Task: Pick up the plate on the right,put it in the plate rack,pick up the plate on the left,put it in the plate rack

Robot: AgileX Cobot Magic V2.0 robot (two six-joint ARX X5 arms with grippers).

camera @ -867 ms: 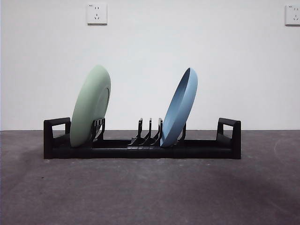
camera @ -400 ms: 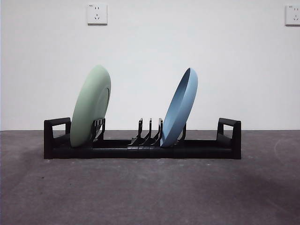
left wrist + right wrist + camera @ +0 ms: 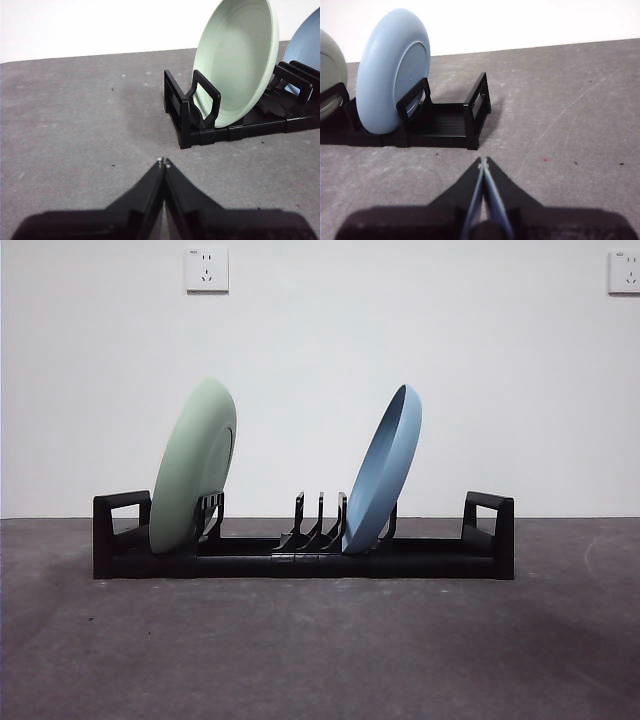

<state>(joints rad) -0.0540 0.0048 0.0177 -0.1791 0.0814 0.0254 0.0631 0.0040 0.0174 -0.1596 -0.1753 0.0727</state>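
Note:
The black plate rack point(image 3: 300, 562) stands across the middle of the grey table. A pale green plate point(image 3: 192, 468) leans upright in its left end and a blue plate point(image 3: 384, 472) leans upright in slots right of centre. My left gripper point(image 3: 163, 161) is shut and empty, low over the table, a short way off the rack's left end handle point(image 3: 202, 100) and the green plate point(image 3: 235, 60). Off the rack's right end point(image 3: 477, 110), my right gripper point(image 3: 483, 161) is also shut and empty, with the blue plate point(image 3: 392, 72) beyond. Neither arm shows in the front view.
Bare grey tabletop point(image 3: 320, 650) lies in front of the rack and on both sides of it. A white wall with two sockets point(image 3: 206, 269) stands behind.

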